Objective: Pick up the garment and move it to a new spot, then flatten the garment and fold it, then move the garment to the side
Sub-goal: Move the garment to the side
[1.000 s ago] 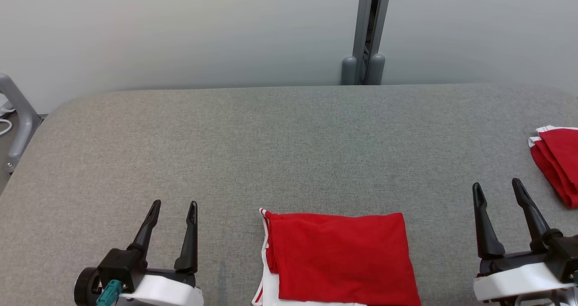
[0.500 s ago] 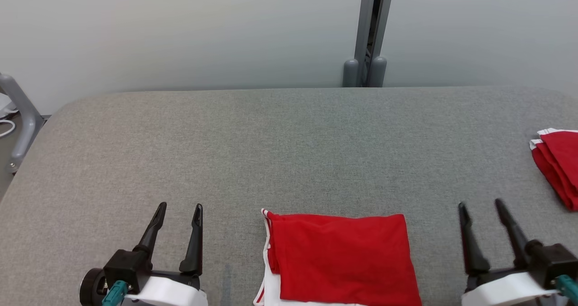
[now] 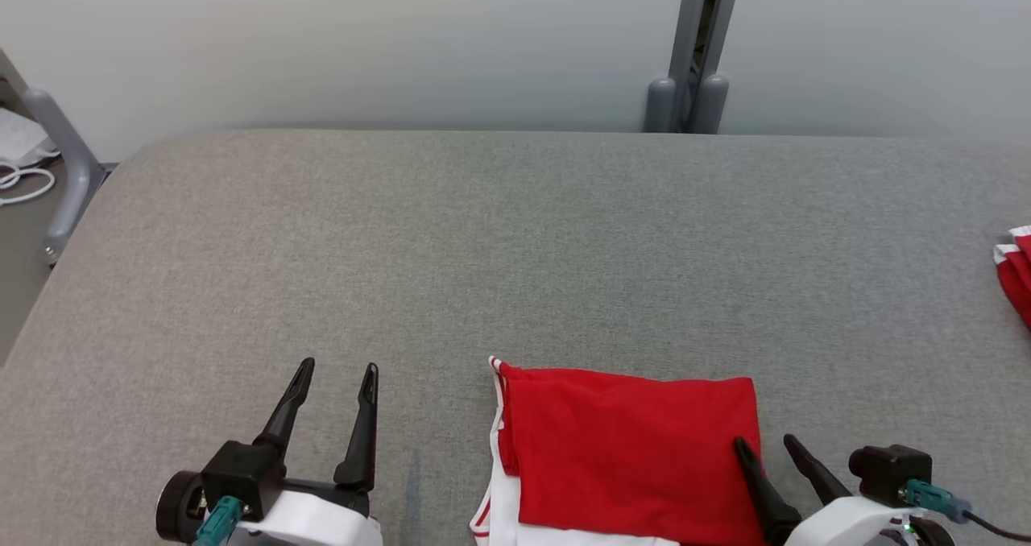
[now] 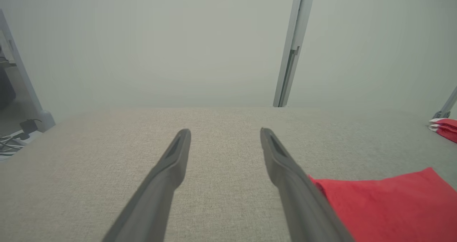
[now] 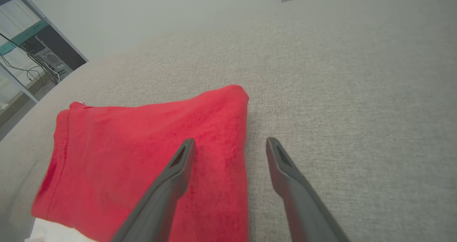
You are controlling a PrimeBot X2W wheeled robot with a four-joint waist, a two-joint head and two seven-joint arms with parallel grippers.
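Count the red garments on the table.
2. The folded garment lies at the near edge; the second garment sits at the far right, partly out of frame.

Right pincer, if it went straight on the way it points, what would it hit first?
Probably the red garment: the right pincer straddles its right edge, one finger over cloth, the other over bare table. Height above the cloth is unclear.

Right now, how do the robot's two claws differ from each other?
The left gripper hangs over the bare grey table, apart from the folded red garment; the right gripper straddles that garment's right edge, one finger over the cloth. In the head view the left gripper's fingers point nearly straight up, while the right gripper's lean leftward. Both stand open, holding nothing.
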